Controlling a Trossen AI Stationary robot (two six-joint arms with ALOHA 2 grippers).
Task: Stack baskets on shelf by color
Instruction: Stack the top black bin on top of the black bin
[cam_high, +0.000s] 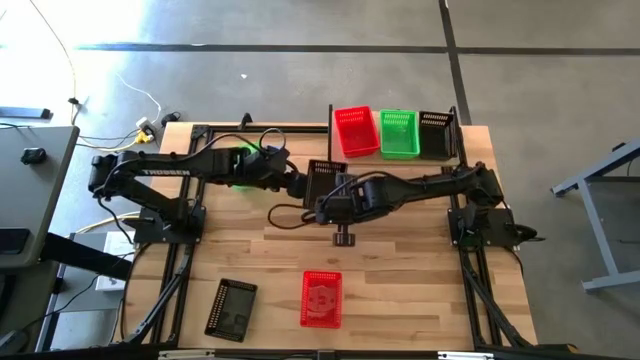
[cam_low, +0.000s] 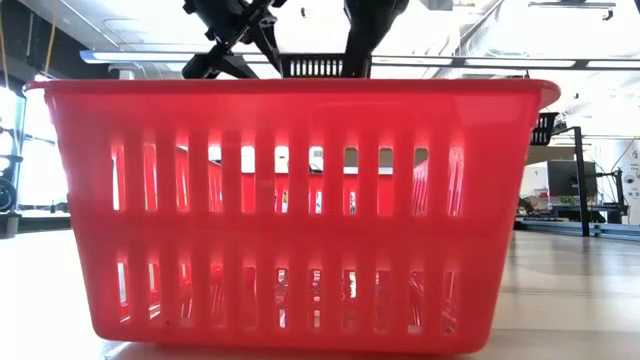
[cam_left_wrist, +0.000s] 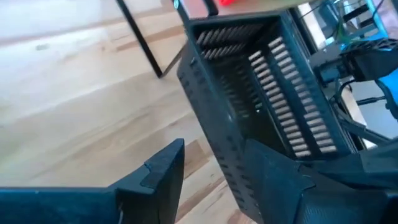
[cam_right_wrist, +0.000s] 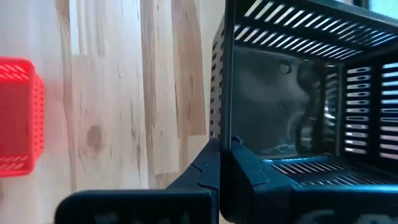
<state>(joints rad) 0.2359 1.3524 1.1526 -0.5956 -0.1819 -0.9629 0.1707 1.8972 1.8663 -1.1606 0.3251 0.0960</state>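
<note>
A black mesh basket (cam_high: 325, 178) hangs in the air over the table's middle, between my two grippers; the low view shows it (cam_low: 315, 66) above the near red basket. My right gripper (cam_high: 335, 197) is shut on it. My left gripper (cam_high: 300, 183) is open at the basket's left side. Its fingers (cam_left_wrist: 163, 171) stand on either side of one wall (cam_left_wrist: 217, 143), and I cannot tell whether they touch it. The shelf (cam_high: 378, 157) at the far right carries one red (cam_high: 353, 132), one green (cam_high: 399, 133) and one black basket (cam_high: 436, 133) side by side. My right gripper (cam_right_wrist: 227, 152) pinches one side wall of the black basket at its rim (cam_right_wrist: 225, 118), with one finger (cam_right_wrist: 267, 180) inside the hollow and one outside. It comes in steeply down from the table's right. The basket is lifted clear of the table, its open side turned toward the wrist camera.
A red basket (cam_high: 321, 298) stands near the table's near edge and fills the low view (cam_low: 300, 200). A black basket (cam_high: 231, 308) lies to its left. Something bright green (cam_high: 240, 160) shows under the left arm. Bare wood lies between these things.
</note>
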